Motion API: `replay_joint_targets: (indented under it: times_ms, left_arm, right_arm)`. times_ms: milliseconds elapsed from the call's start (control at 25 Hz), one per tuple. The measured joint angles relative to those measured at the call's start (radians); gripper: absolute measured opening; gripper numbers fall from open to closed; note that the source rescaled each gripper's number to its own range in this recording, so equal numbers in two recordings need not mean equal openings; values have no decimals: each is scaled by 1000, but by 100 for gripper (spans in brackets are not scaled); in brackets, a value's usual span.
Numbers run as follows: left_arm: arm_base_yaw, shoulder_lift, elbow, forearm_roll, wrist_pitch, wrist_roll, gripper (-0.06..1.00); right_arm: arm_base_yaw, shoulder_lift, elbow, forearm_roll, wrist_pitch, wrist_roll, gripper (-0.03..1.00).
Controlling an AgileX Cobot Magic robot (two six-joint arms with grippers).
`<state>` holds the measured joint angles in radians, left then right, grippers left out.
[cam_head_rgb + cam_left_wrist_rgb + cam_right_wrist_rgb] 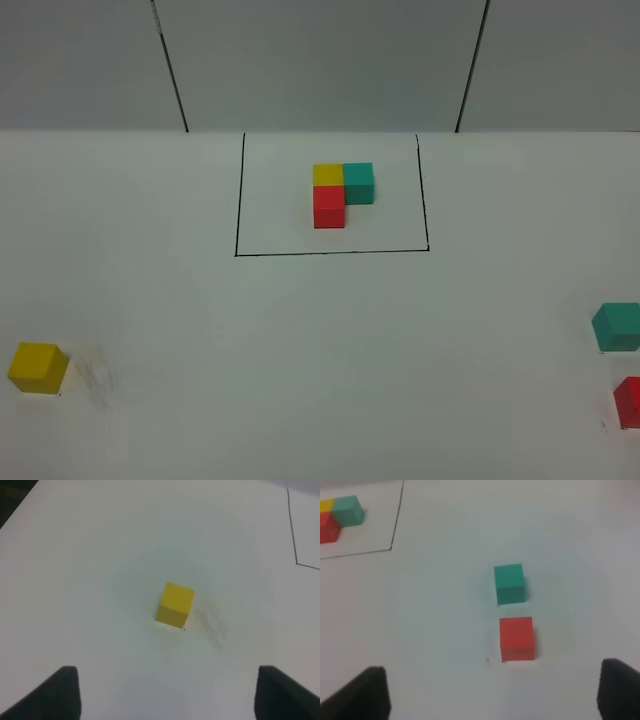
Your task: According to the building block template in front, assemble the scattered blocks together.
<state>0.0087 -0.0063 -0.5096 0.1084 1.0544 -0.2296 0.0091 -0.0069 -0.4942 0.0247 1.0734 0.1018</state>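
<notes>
Exterior high: the building block template sits inside its drawn rectangle, close to the table's far edge and about midway along it. The yellow cube lies toward the near left corner. The teal cube and the red cube lie toward the near right corner.

Left wrist: my left gripper hangs with jaws spread and nothing between them — the yellow cube lies ahead, untouched.

Right wrist: my right gripper is spread wide and empty — the teal and red cubes lie ahead, near each other but apart.
</notes>
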Motion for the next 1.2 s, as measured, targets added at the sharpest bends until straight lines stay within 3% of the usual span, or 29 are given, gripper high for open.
replay_joint_targets:
  times_ms: [1000, 1200]
  left_arm:
    - [0, 0, 0, 0, 0, 0, 57]
    - [0, 55, -22, 1, -40, 62, 57]
  right_arm:
    - [0, 0, 0, 0, 0, 0, 79]
    - [0, 0, 0, 0, 0, 0, 78]
